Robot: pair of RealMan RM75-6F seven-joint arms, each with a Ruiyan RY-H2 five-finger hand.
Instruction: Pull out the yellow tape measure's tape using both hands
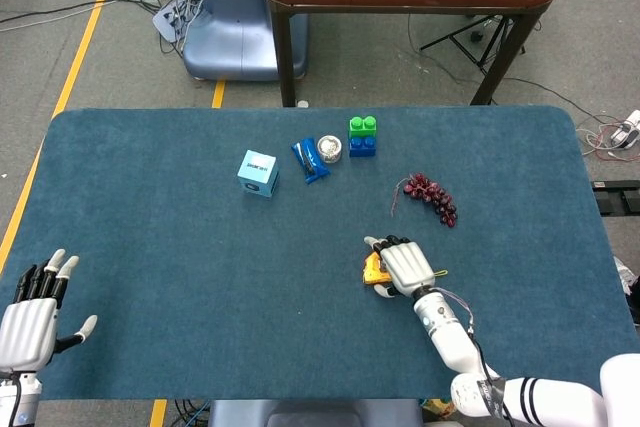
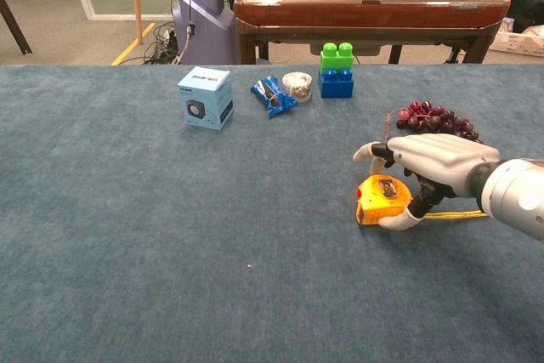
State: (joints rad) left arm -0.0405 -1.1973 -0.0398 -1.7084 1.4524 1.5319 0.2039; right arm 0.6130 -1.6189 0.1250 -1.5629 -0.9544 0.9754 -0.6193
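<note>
Blue-green felt covers the wide, round-cornered table (image 1: 150, 207), its nap fine and even. On the floor at twelve o'clock beyond it stands a glossy brown wooden table (image 2: 357, 6) on dark legs.

The right hand (image 2: 429, 172), smooth white plastic with black joints, arches over the tape measure (image 2: 382, 199) just right of the table's centre, fingers curved across its far side and thumb hooked under its near edge, closing on the case. The case is a chunky yellow block with rounded corners and a small dark clip on top. A thin yellow strap or tape (image 2: 455, 213) trails from it toward three o'clock, flat on the felt.

The left hand (image 1: 30, 322) lies at the eight o'clock corner, released, its fingers apart and holding nothing.

At twelve o'clock from the case sit a green brick on a blue one (image 2: 337, 70), studded; a pale blue cardboard cube (image 2: 205, 98); a crinkled blue wrapper (image 2: 274, 95); and a small round tin (image 2: 297, 85). A knobbly dark red grape bunch (image 2: 432, 119) lies at one o'clock, just behind the right hand.
</note>
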